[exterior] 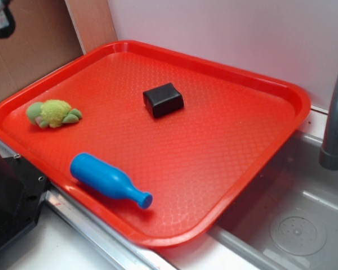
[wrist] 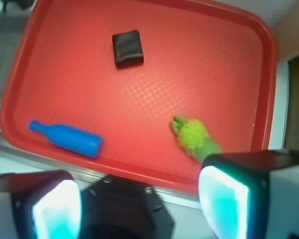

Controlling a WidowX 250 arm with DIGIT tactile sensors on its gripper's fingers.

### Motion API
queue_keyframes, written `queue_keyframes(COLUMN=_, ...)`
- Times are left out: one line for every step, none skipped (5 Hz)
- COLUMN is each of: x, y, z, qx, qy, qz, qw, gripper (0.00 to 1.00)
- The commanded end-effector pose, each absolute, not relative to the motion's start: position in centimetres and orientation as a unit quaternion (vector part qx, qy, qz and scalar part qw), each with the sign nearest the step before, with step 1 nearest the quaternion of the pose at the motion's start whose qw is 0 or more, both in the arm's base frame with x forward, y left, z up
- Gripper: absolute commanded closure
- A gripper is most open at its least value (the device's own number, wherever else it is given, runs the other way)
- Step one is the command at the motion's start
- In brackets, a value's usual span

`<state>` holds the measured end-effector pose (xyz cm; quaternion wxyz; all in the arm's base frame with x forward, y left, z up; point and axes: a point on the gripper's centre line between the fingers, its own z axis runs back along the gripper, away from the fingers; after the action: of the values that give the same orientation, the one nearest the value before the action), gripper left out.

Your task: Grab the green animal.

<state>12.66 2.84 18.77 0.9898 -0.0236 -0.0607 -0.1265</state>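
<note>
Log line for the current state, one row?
phase: pre-grasp | tool: open, empty, above tray edge | plush turtle: on red tray, untouched | also on tray: blue bottle, black block

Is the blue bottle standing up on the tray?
No, the blue bottle lies on its side on the red tray, its narrow neck pointing toward the tray's front edge.

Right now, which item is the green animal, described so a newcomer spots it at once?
Find the red tray beside the sink. At its left end lies the green animal, apart from the blue bottle and the black block. It alone is fuzzy, with a yellow-green shell.
</note>
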Motion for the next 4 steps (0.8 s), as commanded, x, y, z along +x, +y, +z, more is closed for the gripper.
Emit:
queue_keyframes(x=13.8, y=5.9, z=15.5, qx=-0.019, qy=-0.06, qz=-0.215, qw=0.975, gripper=0.0)
queue_keyframes(x=13.8, y=6.7, z=14.2, qx=0.0, qy=-0.064, qz=-0.253, qw=0.965, gripper=0.0)
queue_keyframes(x=13.7, y=7.7, z=11.7, qx=-0.009, qy=-0.058, qz=-0.28, qw=0.958, gripper=0.0)
queue_keyframes(x=14.2, y=8.2, z=9.6, qx=-0.01, qy=-0.055, qz=-0.313, qw=0.948, gripper=0.0)
